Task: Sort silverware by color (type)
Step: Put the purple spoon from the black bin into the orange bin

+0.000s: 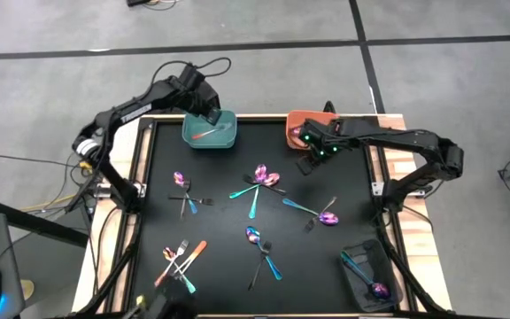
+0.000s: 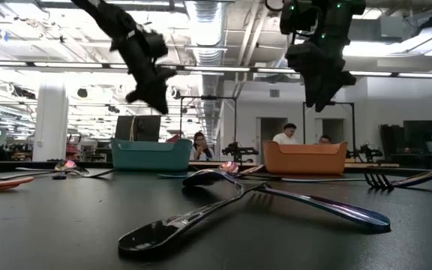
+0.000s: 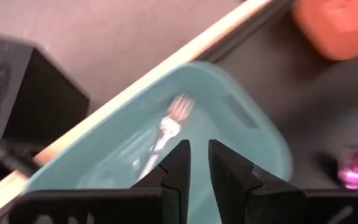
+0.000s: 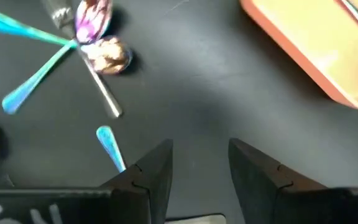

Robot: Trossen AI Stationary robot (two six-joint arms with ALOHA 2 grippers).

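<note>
Silverware scattered, both grippers empty

Silverware (image 1: pixel 257 188) is spread over the black mat. The right gripper (image 4: pixel 199 163), held open and empty, is nearer: teal-handled spoons (image 4: pixel 37 67) with glossy iridescent bowls lie ahead of its jaws, handles slanted. The left gripper (image 3: pixel 197 158), nearly closed on nothing, is poised above the teal bin (image 3: pixel 253 134), where one orange-handled fork (image 3: pixel 166 127) lies.

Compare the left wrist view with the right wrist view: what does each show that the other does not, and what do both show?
Only the left wrist view shows the teal square plastic bin, with an orange-handled fork lying inside it, below the left gripper.

Only the right wrist view shows the crossed teal handles of the spoons with shiny purple-pink bowls on the mat, beyond the empty, open right gripper.

Both show the black table mat and part of the orange square plastic bin.
</note>
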